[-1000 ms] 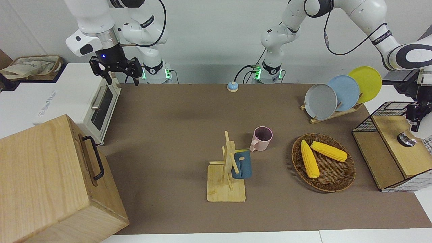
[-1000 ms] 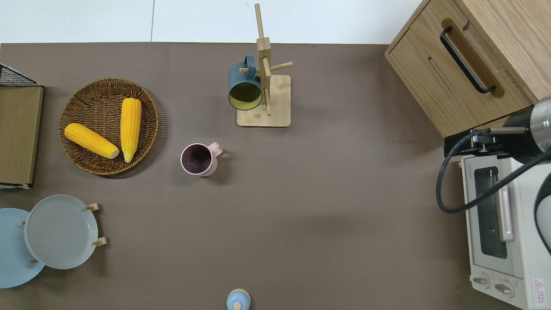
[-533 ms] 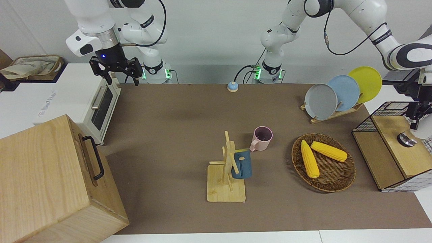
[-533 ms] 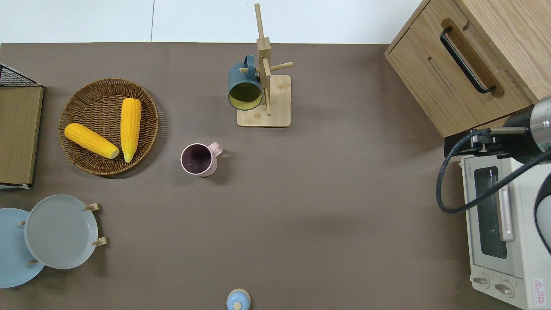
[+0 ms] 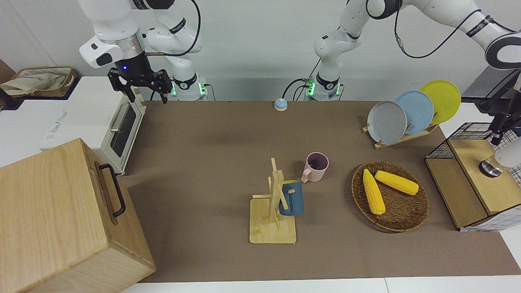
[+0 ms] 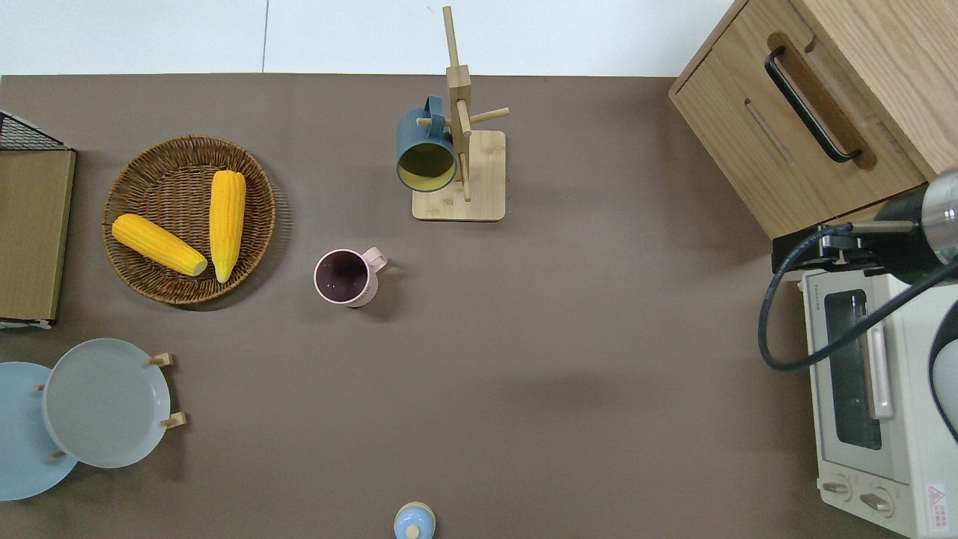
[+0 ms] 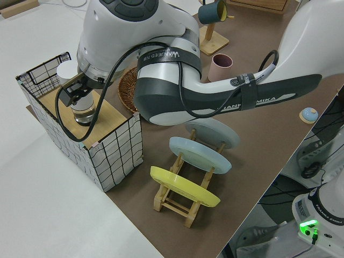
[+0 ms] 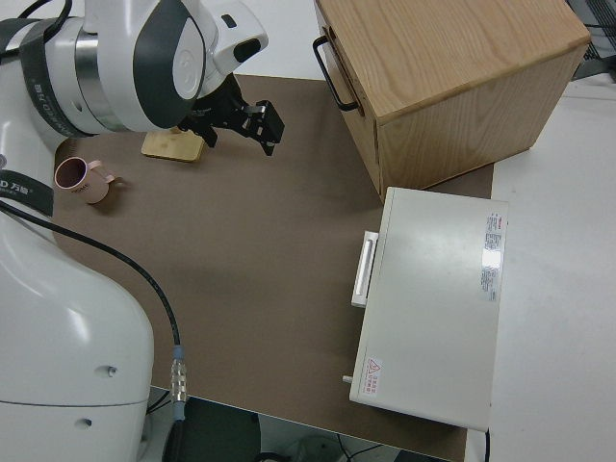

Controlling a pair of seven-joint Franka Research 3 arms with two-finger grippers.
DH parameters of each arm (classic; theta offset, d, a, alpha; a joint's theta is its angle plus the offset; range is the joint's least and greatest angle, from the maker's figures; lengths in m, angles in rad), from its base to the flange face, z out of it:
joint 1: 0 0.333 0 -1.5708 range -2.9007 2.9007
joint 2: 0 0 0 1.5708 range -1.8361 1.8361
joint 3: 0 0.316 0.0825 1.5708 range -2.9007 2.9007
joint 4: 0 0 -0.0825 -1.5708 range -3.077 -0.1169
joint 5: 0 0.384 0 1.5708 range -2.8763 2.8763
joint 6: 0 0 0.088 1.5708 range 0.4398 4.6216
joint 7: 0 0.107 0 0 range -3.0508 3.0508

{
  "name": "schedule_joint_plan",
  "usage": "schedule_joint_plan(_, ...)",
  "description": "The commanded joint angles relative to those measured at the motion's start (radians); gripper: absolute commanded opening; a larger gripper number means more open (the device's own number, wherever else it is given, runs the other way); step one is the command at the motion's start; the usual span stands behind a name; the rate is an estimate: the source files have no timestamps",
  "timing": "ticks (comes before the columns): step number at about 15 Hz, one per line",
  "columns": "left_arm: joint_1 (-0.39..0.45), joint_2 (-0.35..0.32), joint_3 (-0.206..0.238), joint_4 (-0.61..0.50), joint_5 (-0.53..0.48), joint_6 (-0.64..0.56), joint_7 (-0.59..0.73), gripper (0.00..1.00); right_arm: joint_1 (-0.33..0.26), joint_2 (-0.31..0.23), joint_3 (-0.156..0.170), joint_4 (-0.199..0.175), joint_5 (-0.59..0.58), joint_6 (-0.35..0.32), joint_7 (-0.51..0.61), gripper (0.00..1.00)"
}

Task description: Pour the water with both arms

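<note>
In the front view the right claw point(image 5: 143, 87) hangs with its fingers apart above the toaster oven point(image 5: 122, 122) at the right arm's end of the desk point(image 5: 203, 142), while the left claw point(image 5: 500, 132) is up over the wire crate point(image 5: 472, 134) at the left arm's end, beside a white-topped container with a clear base point(image 5: 489, 168) on its wooden lid; whether its fingers are apart or together I cannot tell. In the overhead view a pink mug point(image 6: 346, 278) stands upright mid-desk, nearer to the robots than the teal mug point(image 6: 425, 153) hung on the wooden mug rack point(image 6: 462, 168), with a wicker basket point(image 6: 150, 277) holding two corn cobs point(image 6: 224, 224) toward the left arm's end. In the left side view the left claw point(image 7: 75, 94) sits beside the container's white upper part, and the right side view shows the right claw point(image 8: 245, 120) open in the air.
</note>
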Motion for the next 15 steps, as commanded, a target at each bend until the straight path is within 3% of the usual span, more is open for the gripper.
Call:
schedule_joint_plan(1, -0.003, -0.050, 0.003, 0.027, 0.114, -0.129, -0.084, 1.00, -0.006, -0.004, 0.002, -0.001, 0.016, 0.000, -0.007, 0.994)
schedule_joint_plan(3, -0.014, -0.087, -0.012, 0.027, 0.186, -0.174, -0.178, 1.00, -0.006, -0.003, 0.002, -0.001, 0.016, 0.000, -0.007, 0.994)
schedule_joint_plan(6, -0.124, -0.160, -0.017, 0.024, 0.319, -0.288, -0.349, 1.00, -0.006, -0.004, 0.002, -0.001, 0.016, 0.000, -0.007, 0.994)
schedule_joint_plan(12, -0.351, -0.243, -0.017, 0.018, 0.393, -0.476, -0.574, 1.00, -0.006, -0.003, 0.002, -0.001, 0.016, -0.001, -0.007, 0.994)
schedule_joint_plan(15, -0.440, -0.265, -0.017, 0.018, 0.395, -0.526, -0.609, 1.00, -0.006, -0.003, 0.002, -0.001, 0.016, 0.000, -0.007, 0.994)
